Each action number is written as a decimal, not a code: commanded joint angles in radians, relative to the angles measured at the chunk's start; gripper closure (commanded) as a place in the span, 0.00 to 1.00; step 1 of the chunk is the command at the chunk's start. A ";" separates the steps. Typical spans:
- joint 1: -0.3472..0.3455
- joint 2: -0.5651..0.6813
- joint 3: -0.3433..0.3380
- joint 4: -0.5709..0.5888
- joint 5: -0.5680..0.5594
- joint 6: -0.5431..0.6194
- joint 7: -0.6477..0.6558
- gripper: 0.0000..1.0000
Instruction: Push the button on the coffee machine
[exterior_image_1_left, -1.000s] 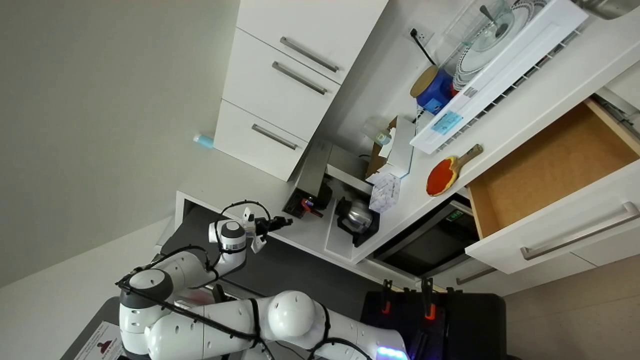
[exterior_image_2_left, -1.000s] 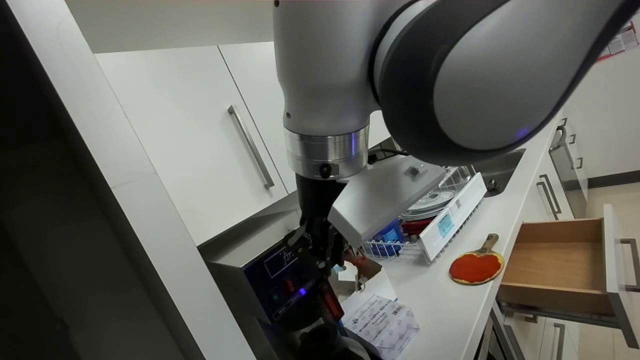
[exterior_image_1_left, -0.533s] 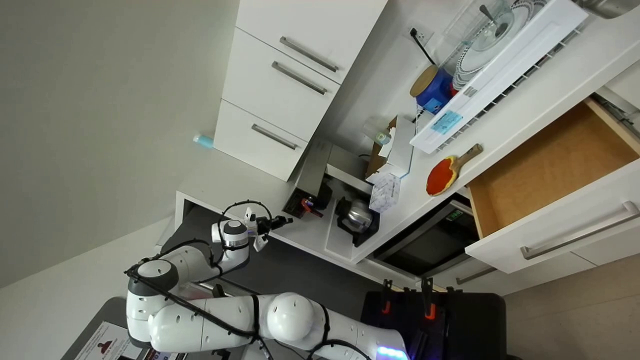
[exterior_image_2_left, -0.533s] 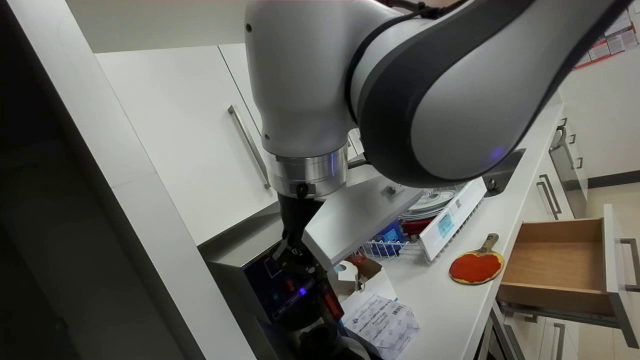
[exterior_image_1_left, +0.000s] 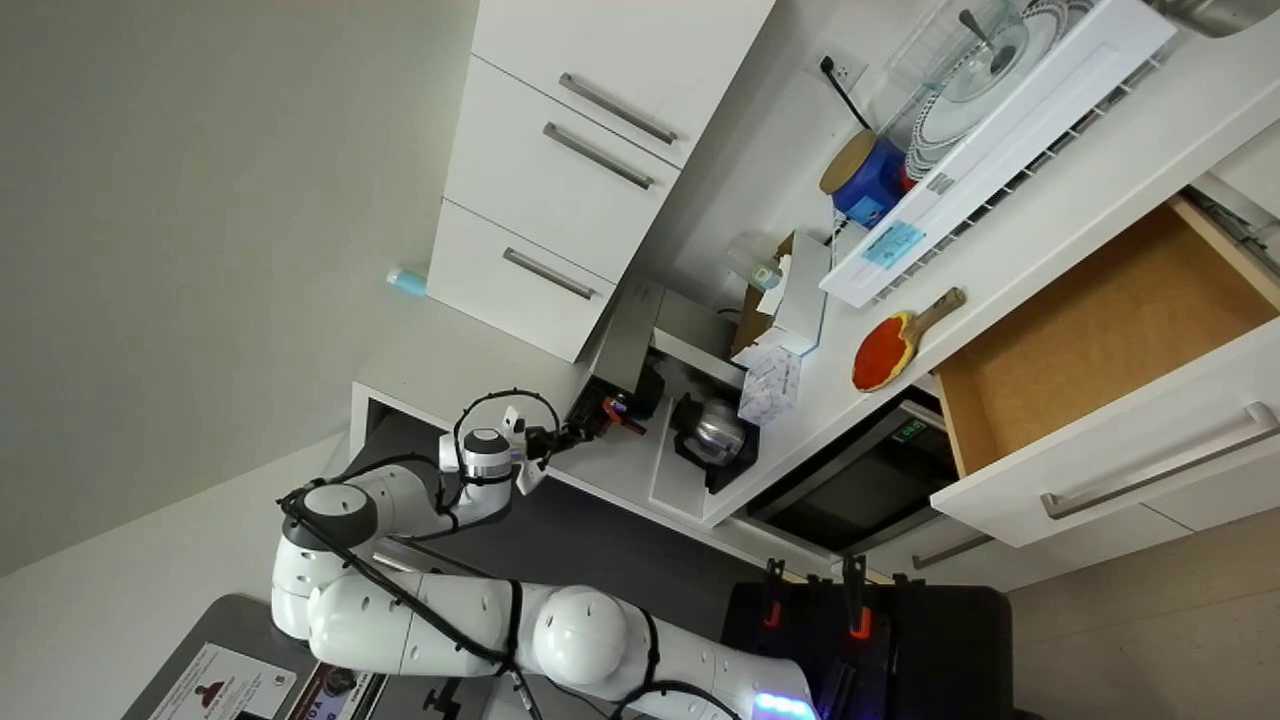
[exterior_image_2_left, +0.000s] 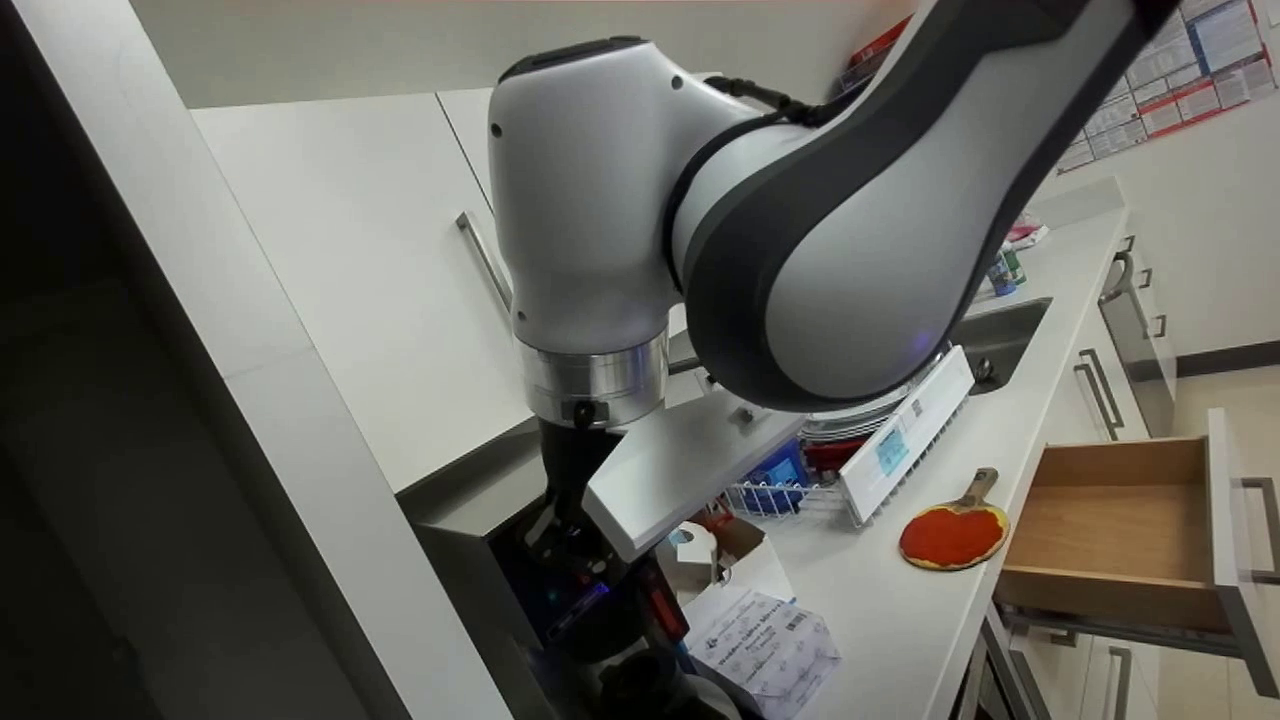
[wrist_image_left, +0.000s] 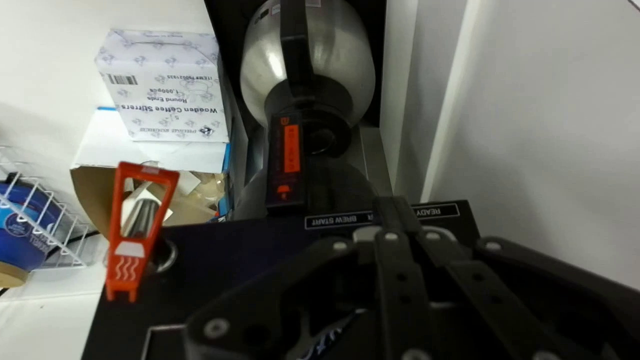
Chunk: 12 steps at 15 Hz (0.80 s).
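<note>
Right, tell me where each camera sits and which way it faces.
In an exterior view: seemingly raised, picture tilted, facing the counter; most of the arm shows.
In an exterior view: apparently close to the arm, facing along the counter toward the sink; the arm's outer end looms large.
Wrist view: on the wrist, facing the coffee machine and metal pot; the shut gripper shows at the bottom.
Shared in both exterior views: the open drawer and red paddle.

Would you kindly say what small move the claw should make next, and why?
Probably ease the claw forward: in the wrist view its closed fingers overlap the label strip beside BREW START on the coffee machine, though I cannot make out the button.
</note>
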 joint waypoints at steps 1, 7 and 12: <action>0.029 0.017 -0.028 0.005 -0.014 -0.003 0.007 0.99; -0.010 0.016 0.002 0.018 -0.025 -0.004 0.013 1.00; -0.018 0.025 0.004 0.023 -0.029 -0.002 0.009 1.00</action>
